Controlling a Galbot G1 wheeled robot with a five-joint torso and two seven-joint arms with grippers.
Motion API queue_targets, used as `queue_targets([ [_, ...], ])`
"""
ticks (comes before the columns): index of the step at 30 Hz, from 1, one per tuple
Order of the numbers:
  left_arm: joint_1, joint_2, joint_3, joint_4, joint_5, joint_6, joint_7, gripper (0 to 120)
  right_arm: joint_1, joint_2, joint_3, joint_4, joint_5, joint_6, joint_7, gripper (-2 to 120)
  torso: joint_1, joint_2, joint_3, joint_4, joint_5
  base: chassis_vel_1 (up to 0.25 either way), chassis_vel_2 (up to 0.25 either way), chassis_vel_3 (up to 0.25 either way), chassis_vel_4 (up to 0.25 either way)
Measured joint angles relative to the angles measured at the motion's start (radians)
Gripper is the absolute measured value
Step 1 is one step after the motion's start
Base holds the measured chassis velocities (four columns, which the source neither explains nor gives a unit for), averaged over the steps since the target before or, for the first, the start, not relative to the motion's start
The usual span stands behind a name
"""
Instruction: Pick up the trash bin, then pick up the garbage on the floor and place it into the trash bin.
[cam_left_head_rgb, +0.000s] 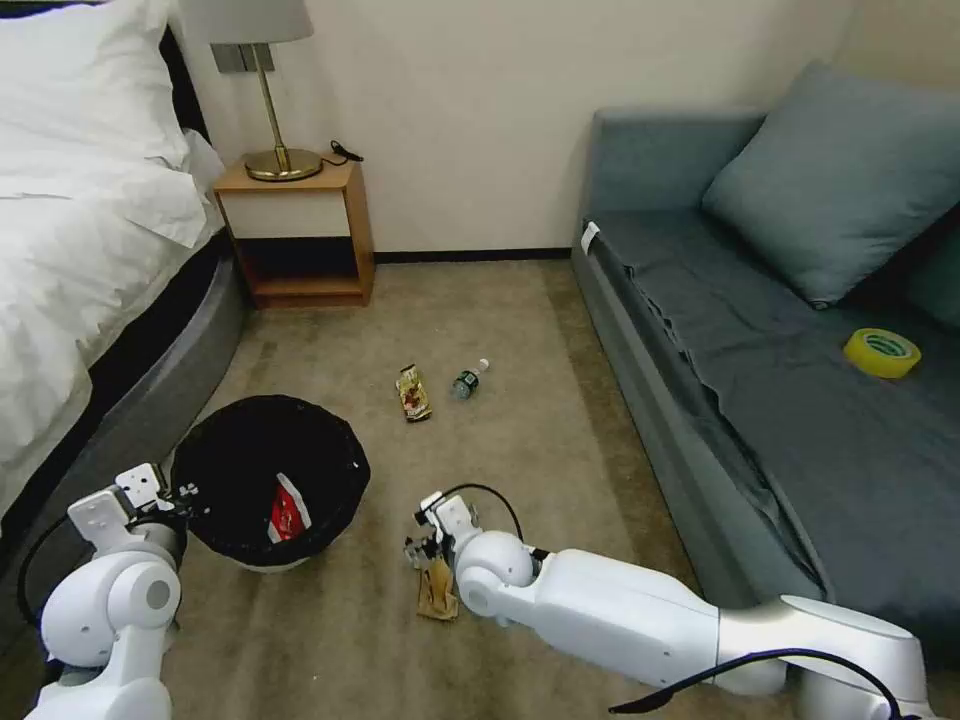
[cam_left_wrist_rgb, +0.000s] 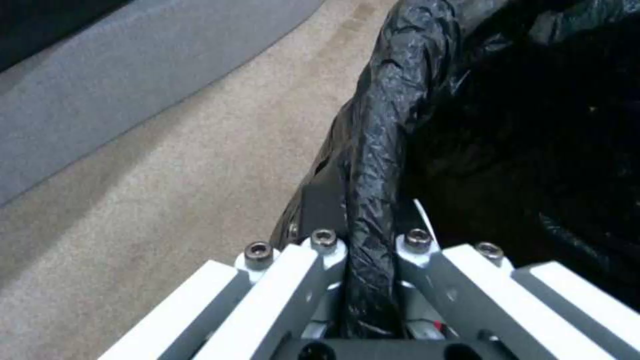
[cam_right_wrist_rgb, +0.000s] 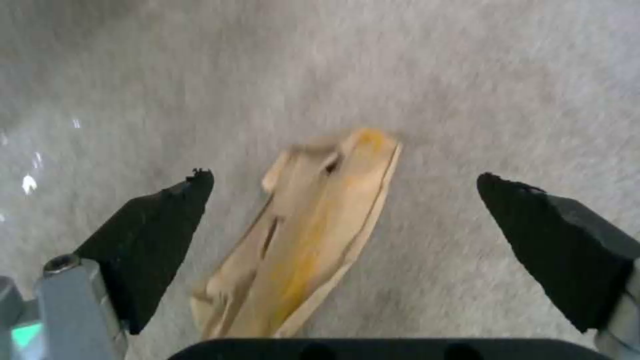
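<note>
carpet | brown paper, snack wrapper, green bottle, maybe bin

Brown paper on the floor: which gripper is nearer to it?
Right. The right gripper is open directly over the brown paper, fingers either side of it. The left gripper is off at the bin, shut on its rim.

Wrapper in bin, bed-side

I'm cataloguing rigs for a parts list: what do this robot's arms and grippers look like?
Glossy white rounded arm shells with black cables looping at the wrists. The left gripper has white angular links with dark bolts; the right gripper has grey metal links with black wedge-shaped jaws.
</note>
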Motion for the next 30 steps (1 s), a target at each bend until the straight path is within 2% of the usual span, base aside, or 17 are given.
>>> queue_targets([
  [19,0.023,-0.025,-0.004,-0.019,0.012,0.000,-0.001,3,-0.014,0.088,-0.096,-0.249,-0.035,0.055,-0.054,100,0.000,0.000,0.000,0.0001,0.0000,0.000,0.000,0.000,0.000],
  [30,0.026,-0.032,-0.003,-0.020,0.019,0.000,-0.001,3,-0.020,0.109,-0.102,-0.285,-0.048,0.071,-0.066,100,0.000,0.000,0.000,0.0000,0.0001,0.000,0.000,0.000,0.000],
])
